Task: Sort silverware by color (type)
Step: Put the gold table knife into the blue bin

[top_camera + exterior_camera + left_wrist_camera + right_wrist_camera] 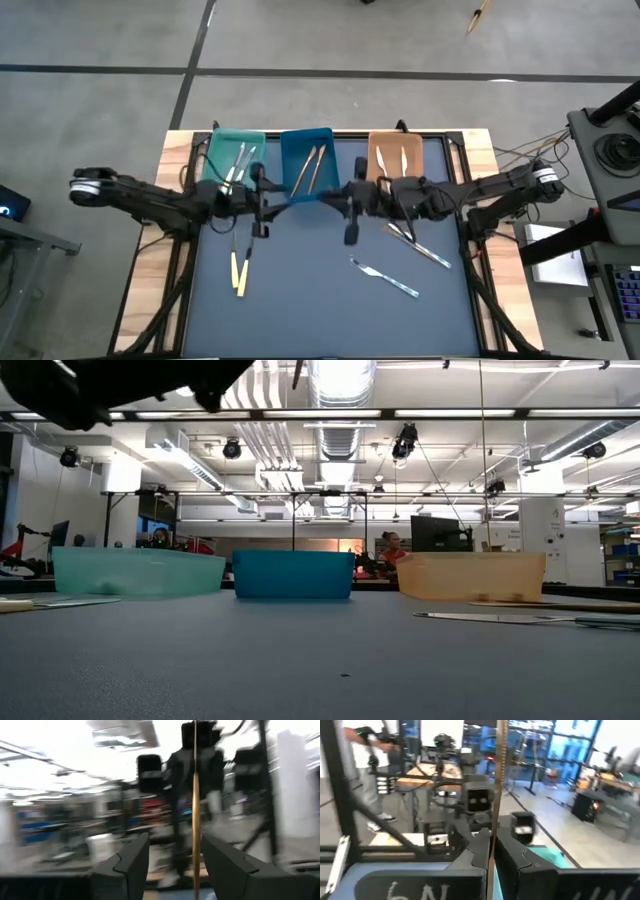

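Three rectangular plastic trays stand in a row along the far edge of the bench (300, 300), which is topped with a dark, matte mat. The teal tray (219, 150) holds a few cream-handled pieces (238, 160) lying lengthwise. The blue tray (293, 150) in the middle holds two copper-coloured knives. The orange tray (412, 150) holds a couple of pale, slim pieces (384, 160); I cannot make out from above whether they are knives or forks.

Both arms meet over the middle of the bench, just in front of the blue tray. The left hand (262, 195) has its two dark fingers (131, 865) standing apart, with a thin copper-coloured piece (195, 820) upright between them, nearer one finger; whether it touches either is hard to tell. The right hand (352, 200) has its fingers together, clamped on a slim copper-coloured knife (498, 785) that rises straight up past them.

Loose on the mat lie a pair of cream-yellow handled pieces (239, 272) on the left, a silver knife with a pale blue handle (384, 277) toward the right, and a silver piece and a copper-coloured one partly hidden under the right arm. From bench height the trays look translucent and smooth, and their contents are hidden behind the walls.
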